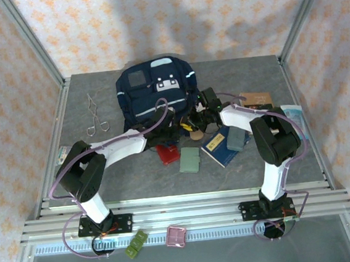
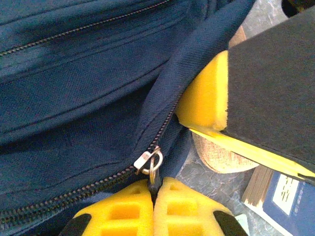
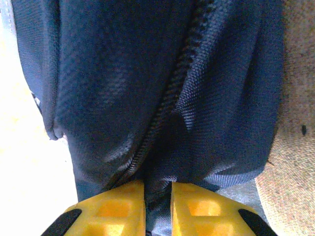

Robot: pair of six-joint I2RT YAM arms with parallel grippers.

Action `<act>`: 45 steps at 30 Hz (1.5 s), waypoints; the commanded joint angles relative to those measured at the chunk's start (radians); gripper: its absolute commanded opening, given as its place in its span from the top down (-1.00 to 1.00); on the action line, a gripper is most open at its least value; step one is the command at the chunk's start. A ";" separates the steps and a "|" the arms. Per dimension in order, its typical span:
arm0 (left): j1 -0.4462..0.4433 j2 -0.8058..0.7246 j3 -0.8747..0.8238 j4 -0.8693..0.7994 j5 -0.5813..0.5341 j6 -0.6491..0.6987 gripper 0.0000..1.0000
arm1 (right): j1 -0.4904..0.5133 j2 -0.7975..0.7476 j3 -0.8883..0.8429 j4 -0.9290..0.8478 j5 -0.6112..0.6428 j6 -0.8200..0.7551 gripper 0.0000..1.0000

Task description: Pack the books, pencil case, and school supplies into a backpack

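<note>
- A navy backpack (image 1: 152, 87) lies flat at the back centre of the grey counter (image 1: 136, 181), pockets facing up, as 2 robot arms meet at its near edge.
- The left end effector (image 2: 153, 191) has its yellow fingers pressed together, pinching the metal zipper pull (image 2: 150, 161) on the bag's zipper.
- The right end effector (image 3: 158, 194), fingers drawn almost together, nips a fold of the blue fabric right beside the zipper teeth.
- A tan pencil case (image 2: 221, 157) lies on the counter at the bag's near edge, tucked partly beneath the right arm's yellow finger.
- The dark blue book (image 1: 220, 148) rests in front of the bag near the right arm, with the slate-grey slab (image 1: 236, 138) against its right side.
- The red case (image 1: 168, 153) and the pale green case (image 1: 190, 160) sit close together on the counter between the 2 arms.
- The brown book (image 1: 257, 100) lies to the right of the backpack, behind the right arm. A light-blue packet (image 1: 294, 116) lies nearer the counter's right edge.
- Metal tongs (image 1: 94, 117) lie well apart to the left of the bag.
</note>
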 commanded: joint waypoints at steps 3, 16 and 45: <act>0.001 -0.057 -0.033 -0.024 -0.156 0.009 1.00 | 0.006 0.002 -0.003 0.030 0.011 0.007 0.65; 0.000 -0.150 -0.055 -0.081 -0.161 0.074 1.00 | 0.007 -0.075 0.062 -0.021 0.038 0.006 0.18; -0.059 -0.137 -0.089 -0.027 -0.227 0.107 1.00 | 0.039 0.171 0.217 -0.087 -0.055 0.071 0.22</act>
